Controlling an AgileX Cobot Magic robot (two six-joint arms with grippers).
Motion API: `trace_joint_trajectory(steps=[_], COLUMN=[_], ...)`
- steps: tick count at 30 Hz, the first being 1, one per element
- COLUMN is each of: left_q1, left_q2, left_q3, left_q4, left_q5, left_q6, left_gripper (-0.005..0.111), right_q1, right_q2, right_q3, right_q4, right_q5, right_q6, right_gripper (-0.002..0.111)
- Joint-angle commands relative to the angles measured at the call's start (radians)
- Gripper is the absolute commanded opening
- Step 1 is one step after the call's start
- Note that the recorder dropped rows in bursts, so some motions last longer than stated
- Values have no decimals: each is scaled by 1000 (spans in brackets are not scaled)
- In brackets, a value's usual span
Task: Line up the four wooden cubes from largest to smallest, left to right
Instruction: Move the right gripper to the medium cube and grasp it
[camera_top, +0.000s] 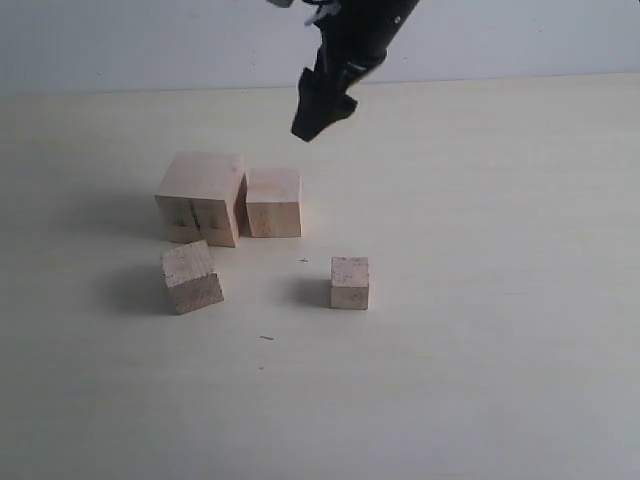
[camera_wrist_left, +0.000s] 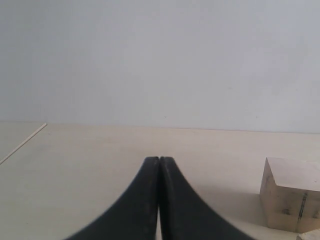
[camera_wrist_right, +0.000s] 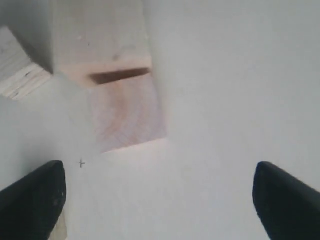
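Four pale wooden cubes sit on the table. The largest cube (camera_top: 200, 197), with a seam and dark marks on its front face, touches the second-largest cube (camera_top: 274, 202) on its right. In front of them lie the third cube (camera_top: 192, 277), turned askew, and the smallest cube (camera_top: 350, 282), apart at the right. My right gripper (camera_top: 318, 112) hangs above and behind the second-largest cube (camera_wrist_right: 127, 112), open with nothing between its fingers (camera_wrist_right: 157, 200). My left gripper (camera_wrist_left: 159, 161) is shut and empty, high over the table. It is out of the exterior view.
The pale tabletop (camera_top: 480, 300) stretches wide to the right and front of the cubes. A small cross mark (camera_top: 303, 261) lies between the second-largest and smallest cubes. A grey wall (camera_top: 120, 40) bounds the far edge.
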Motion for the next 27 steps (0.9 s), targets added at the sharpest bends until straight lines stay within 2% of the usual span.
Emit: trace_joint_trajectory(steps=[1, 4, 10, 21, 23, 27], left_q1=[2, 2, 2, 2, 2, 2], left_q2=[-7, -7, -7, -7, -7, -7], left_q3=[3, 3, 3, 3, 3, 3], left_q4=[-10, -10, -10, -10, -10, -10], left_q5=[-4, -4, -4, -4, -4, -4], left_q6=[4, 4, 4, 4, 4, 4], left_gripper=[3, 3, 3, 3, 3, 3], right_q1=[9, 27, 74, 85, 85, 85], right_q2=[-2, -2, 19, 126, 126, 106], right_q3=[130, 191, 207, 207, 207, 207], right_q4=[46, 62, 103, 104, 104, 104], right_q5=[8, -124, -238, -324, -318, -299], right_q6=[-93, -158, -219, -235, -243, -239], right_gripper=[95, 95, 95, 93, 83, 44])
